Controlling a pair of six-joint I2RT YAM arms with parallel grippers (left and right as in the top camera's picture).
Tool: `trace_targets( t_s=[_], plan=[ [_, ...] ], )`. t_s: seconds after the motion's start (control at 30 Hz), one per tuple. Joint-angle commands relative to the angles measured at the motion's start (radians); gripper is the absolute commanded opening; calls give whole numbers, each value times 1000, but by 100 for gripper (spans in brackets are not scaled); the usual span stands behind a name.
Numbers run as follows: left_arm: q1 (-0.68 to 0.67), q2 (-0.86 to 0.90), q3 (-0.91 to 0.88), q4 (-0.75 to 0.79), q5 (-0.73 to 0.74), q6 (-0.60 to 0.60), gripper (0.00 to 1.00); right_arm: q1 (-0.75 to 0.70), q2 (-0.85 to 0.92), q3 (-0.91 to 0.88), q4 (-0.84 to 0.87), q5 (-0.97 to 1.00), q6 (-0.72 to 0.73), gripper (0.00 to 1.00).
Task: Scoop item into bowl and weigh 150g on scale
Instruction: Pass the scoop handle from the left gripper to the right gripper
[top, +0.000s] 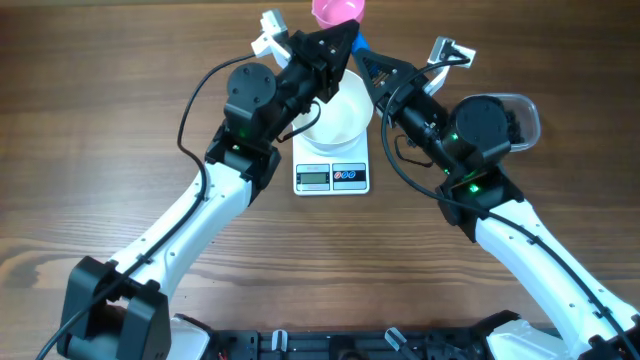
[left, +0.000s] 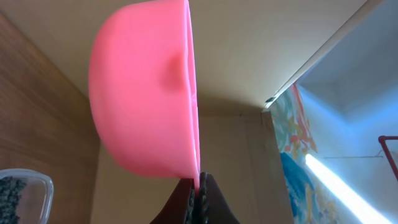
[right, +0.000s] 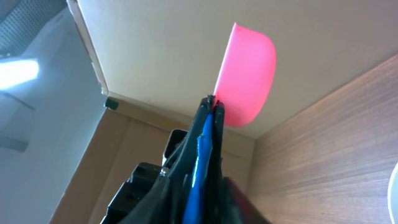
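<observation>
A pink scoop (top: 338, 10) hangs above the table's far edge, behind the white bowl (top: 345, 118). The bowl stands on the scale (top: 332, 178). My left gripper (top: 338, 38) is shut on the scoop's thin pink rim (left: 199, 177), and the scoop's cup (left: 143, 93) fills the left wrist view. My right gripper (top: 368, 58) meets it from the right, its fingers (right: 208, 124) closing on a blue handle strip (right: 200, 158) that runs up to the pink scoop (right: 249, 74). The item, black beads (left: 9, 190), lies in a clear tub (left: 40, 186).
The clear tub (top: 525, 108) sits at the right, half hidden under my right arm. Both forearms cross close over the bowl and scale. Brown wooden tabletop (top: 120, 100) spreads to either side.
</observation>
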Motion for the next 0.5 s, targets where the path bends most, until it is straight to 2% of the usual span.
trace_targets(
  t_s=[0.0,0.1,0.17,0.27,0.33,0.4,0.47],
  plan=[
    [-8,-2,16,2,12,28,4,8,12,16,8,14,-1,14],
    [-8,-2,16,2,16,28,4,8,12,16,9,36,0,4],
    [-10,-2,16,1,16,28,4,8,12,16,9,44,-4,4],
    [-10,-2,16,0,16,29,5,8,12,16,8,43,-84,4],
    [-10,-2,16,-9,16,68,35,8,12,16,-1,44,-156,4],
    [-10,-2,16,-45,16,173,68,5,12,16,-30,43,-241,4],
    [-10,-2,16,-96,16,292,75,-6,12,16,-64,29,-268,4]
  ],
)
